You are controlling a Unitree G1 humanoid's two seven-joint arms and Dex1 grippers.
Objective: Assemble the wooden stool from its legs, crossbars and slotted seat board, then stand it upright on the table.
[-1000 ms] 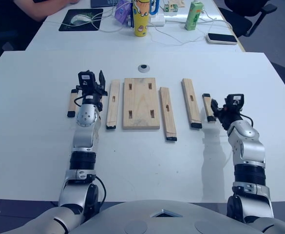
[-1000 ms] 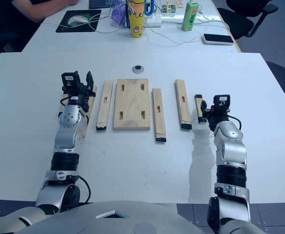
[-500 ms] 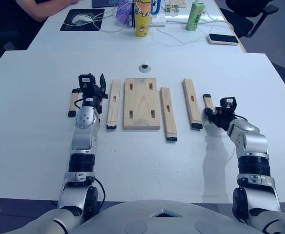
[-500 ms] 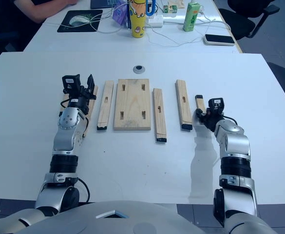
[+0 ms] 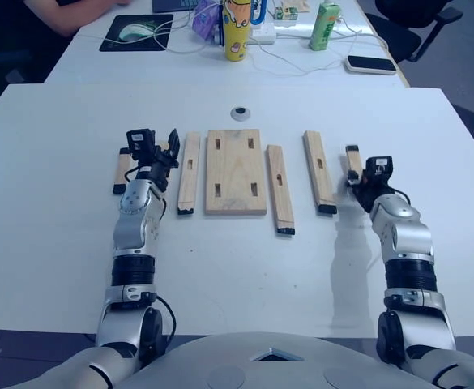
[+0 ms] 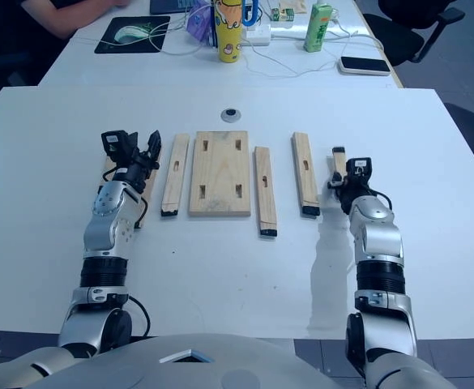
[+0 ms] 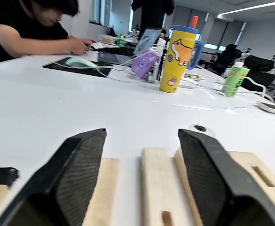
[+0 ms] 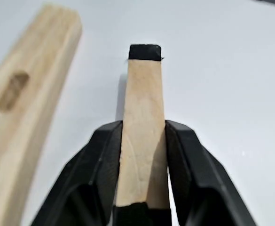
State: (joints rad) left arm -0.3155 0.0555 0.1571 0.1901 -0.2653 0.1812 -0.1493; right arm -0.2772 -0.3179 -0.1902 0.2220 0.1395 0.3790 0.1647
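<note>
Left eye view: the first pick-up is judged to be in hand. A short crossbar (image 5: pixel 352 154) is pinched by the right end effector (image 5: pixel 356 175) near the desk's (image 5: pixel 431 130) right side, just beside the outer leg (image 5: pixel 318 180). Lifting it toward a leg slot is called for next.

Left wrist view: the left end effector (image 7: pixel 142 133) is spread, and the left leg (image 7: pixel 157 188) is seen between its fingers (image 7: pixel 81 165).

Right wrist view: the crossbar is clamped between both fingers.

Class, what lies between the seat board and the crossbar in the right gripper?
In the left eye view, two slotted legs: the inner leg beside the seat board, the outer leg beside the crossbar.
</note>
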